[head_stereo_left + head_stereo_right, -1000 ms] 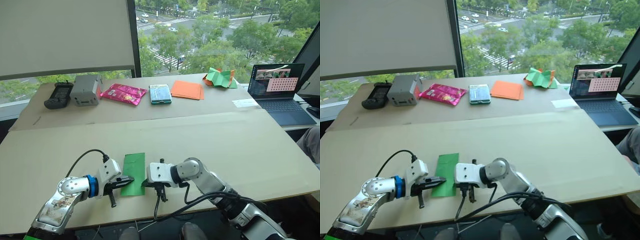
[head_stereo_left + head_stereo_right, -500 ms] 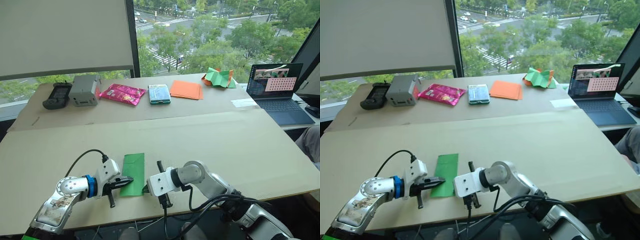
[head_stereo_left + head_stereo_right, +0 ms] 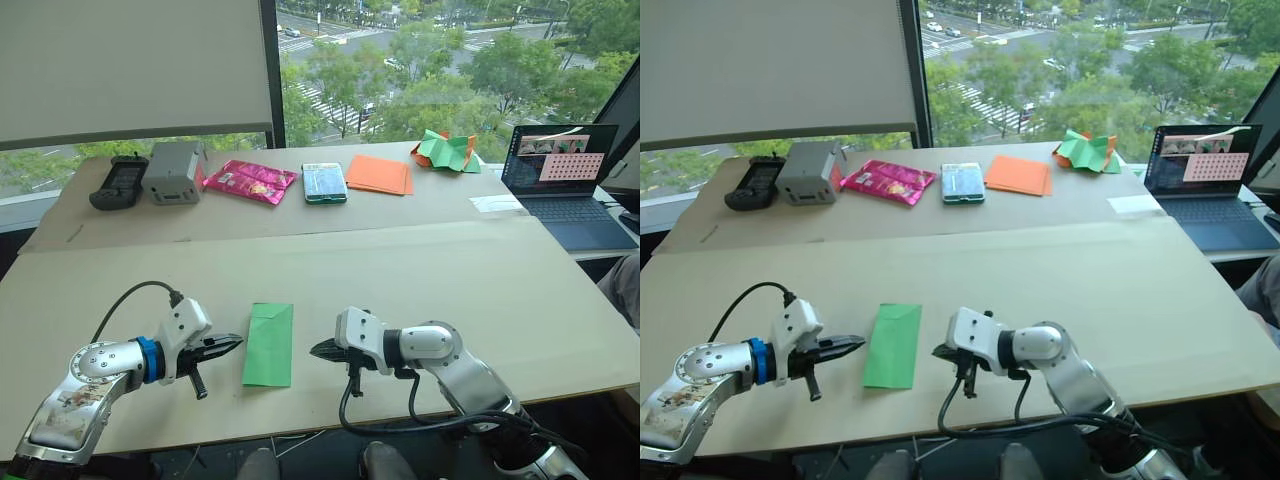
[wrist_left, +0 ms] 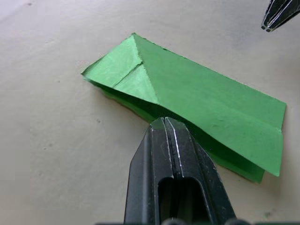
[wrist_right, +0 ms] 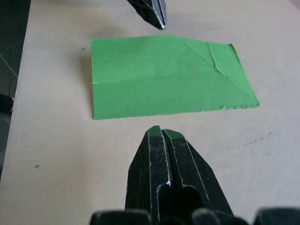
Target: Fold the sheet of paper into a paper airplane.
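Observation:
The sheet of paper is bright green and lies flat near the table's front edge. It is folded into a narrow strip, with triangular flaps at its far end. My left gripper is shut and empty. Its tip points at the strip's left edge from a short gap away. On the other side of the strip, my right gripper is also shut and empty, a little off its right edge. The paper airplane is not finished yet.
Along the back of the table stand a black device, a grey box, a pink packet, a teal box, orange sheets and a crumpled green-and-orange heap. A laptop is at the far right.
Both grippers have drawn back from the paper's edges, the left one leftward and the right one rightward. The paper now lies untouched. The camera view has shifted slightly.

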